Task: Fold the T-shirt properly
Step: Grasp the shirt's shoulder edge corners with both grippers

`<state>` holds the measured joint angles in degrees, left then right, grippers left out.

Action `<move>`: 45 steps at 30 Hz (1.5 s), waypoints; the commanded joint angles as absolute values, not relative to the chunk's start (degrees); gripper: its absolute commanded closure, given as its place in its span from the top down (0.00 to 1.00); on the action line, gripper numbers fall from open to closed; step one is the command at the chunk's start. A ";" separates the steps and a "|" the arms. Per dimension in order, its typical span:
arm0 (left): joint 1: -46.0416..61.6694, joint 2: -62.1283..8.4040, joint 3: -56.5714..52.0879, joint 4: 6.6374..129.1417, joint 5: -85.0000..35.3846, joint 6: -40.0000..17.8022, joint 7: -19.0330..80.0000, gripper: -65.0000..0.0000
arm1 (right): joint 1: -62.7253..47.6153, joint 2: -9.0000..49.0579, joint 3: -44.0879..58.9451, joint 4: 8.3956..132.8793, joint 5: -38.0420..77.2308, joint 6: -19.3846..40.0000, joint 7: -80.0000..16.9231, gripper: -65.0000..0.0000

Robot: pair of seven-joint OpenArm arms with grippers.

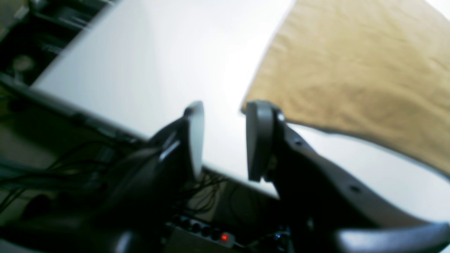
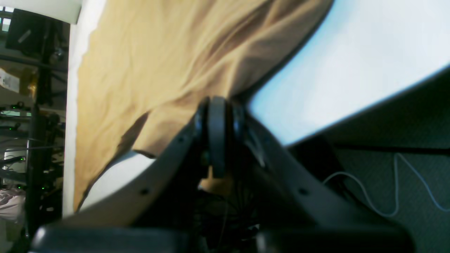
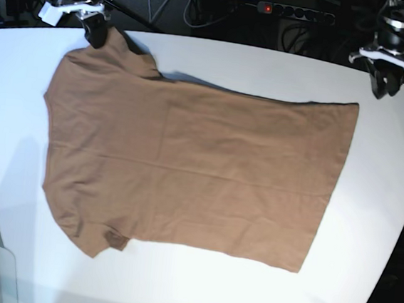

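The tan-brown T-shirt (image 3: 193, 172) lies spread flat on the white table (image 3: 196, 287), its sleeves toward the base view's left and its hem toward the right. At the far left corner my right gripper (image 3: 96, 35) is shut on the upper sleeve; in the right wrist view the fingers (image 2: 218, 105) are pressed together with T-shirt (image 2: 158, 63) fabric pulled up to them. My left gripper (image 3: 386, 85) hovers at the far right, open, just off the hem's far corner. The left wrist view shows its jaws (image 1: 226, 109) apart with nothing between them, beside the T-shirt (image 1: 351, 70) edge.
Behind the table's far edge lie a power strip (image 3: 294, 12) with a red light and loose cables. A power strip (image 1: 211, 235) also shows below the table edge in the left wrist view. Bare table runs along the near and right sides.
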<state>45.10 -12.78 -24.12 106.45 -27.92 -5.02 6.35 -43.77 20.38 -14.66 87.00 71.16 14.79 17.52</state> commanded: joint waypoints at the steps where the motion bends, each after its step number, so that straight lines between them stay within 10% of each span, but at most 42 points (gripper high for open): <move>1: 43.56 -14.46 -24.48 107.03 -28.09 -5.32 7.34 0.30 | -44.26 21.14 -14.55 87.60 71.96 15.25 18.42 0.02; 8: 32.31 -13.67 -26.59 102.55 -28.18 -12.18 21.14 0.31 | -42.95 21.93 -14.55 86.11 71.87 15.25 18.42 0.02; 14: 27.03 -8.57 -35.21 97.19 -27.82 -19.47 28.09 0.64 | -42.77 22.20 -14.46 86.11 71.87 15.25 18.42 0.02; 30: 21.32 -10.07 -33.98 80.84 -27.65 -26.77 28.62 0.63 | -42.77 22.20 -14.55 86.11 71.87 15.25 18.42 0.02; 38: 21.58 -10.07 -33.36 80.40 -27.74 -26.77 28.70 0.14 | -42.68 22.20 -14.55 86.11 71.87 15.16 18.42 0.02; 45: 21.67 -10.07 -33.45 80.84 -28.18 -26.86 28.70 0.05 | -42.68 22.20 -14.55 86.11 71.87 15.16 18.42 0.02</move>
